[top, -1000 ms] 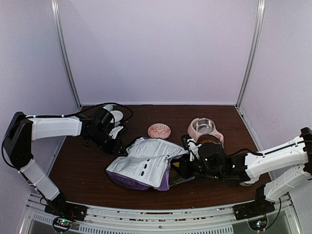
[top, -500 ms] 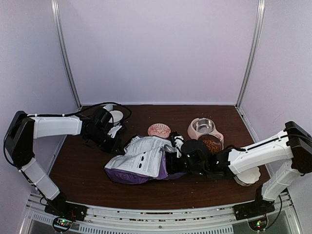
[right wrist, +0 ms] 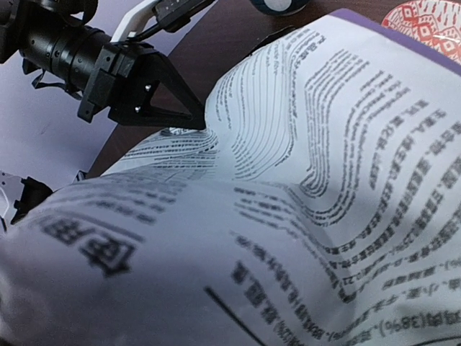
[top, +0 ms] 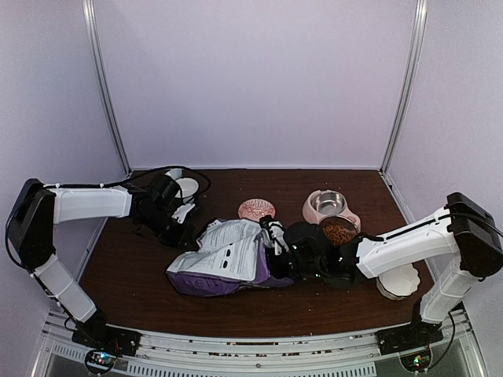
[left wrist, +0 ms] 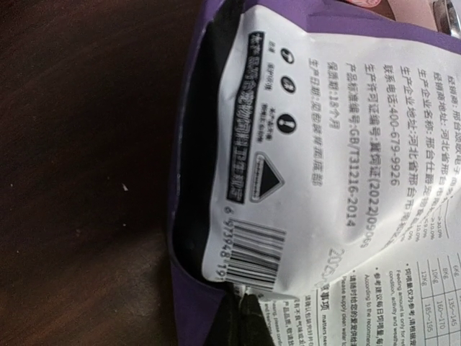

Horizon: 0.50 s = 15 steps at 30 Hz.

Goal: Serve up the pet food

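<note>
The pet food [top: 339, 232] is a little heap of brown bits in the near bowl of the pink feeder [top: 308, 212]. The feeder sits on the right half of the dark brown counter [top: 134, 275]. Its other bowl [top: 328, 203], at 11 o'clock from the food, shows bare shiny steel. At 9 o'clock from the food, the black end of the right arm lies low over the counter. The right fingers [top: 275, 253] are pushed up against the 3 o'clock end of the bag [top: 228, 263]. The bag lies on its side with its white printed face up and purple along its near edge. The right wrist view is filled with the bag's print, so I cannot tell if the right fingers are grasping it or not. At the bag's 10 o'clock corner the left fingers [right wrist: 199, 127] are clenched on the bag's edge. In the left wrist view their dark tips meet at the purple seam below the barcode. A small red-patterned dish [top: 256, 210] sits at 12 o'clock from the bag, just beside its far edge. A white cup [top: 187, 188] stands at 12 o'clock from the left arm's wrist. A white round plate [top: 398, 281] lies at 5 o'clock from the food, partly under the right arm.
</note>
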Available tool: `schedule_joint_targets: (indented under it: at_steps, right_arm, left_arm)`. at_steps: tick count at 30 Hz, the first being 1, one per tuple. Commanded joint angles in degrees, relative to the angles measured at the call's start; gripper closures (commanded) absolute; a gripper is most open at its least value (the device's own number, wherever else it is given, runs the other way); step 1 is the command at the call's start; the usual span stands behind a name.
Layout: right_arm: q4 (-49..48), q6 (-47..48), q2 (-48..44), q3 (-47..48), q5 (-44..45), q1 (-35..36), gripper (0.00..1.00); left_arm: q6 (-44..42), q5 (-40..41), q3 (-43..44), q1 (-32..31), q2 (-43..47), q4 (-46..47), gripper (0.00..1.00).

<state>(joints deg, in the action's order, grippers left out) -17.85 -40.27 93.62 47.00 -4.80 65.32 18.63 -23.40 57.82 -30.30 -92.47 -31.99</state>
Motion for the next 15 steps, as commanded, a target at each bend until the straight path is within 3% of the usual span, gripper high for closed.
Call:
schedule_joint_targets:
  at_steps: [1, 15]
  right_arm:
    - [-3.9, -2.1, 2.7, 2.2, -28.5, 2.9, 0.87]
    - [-14.4, -9.1, 0.0, -0.4, -37.0, 2.9, 0.87]
  left_arm:
    - [-0.3, -5.9, 1.0, -2.0, -0.2, 2.3, 1.00]
    - [-0.3, -3.7, 1.2, -2.0, 0.3, 1.6, 1.00]
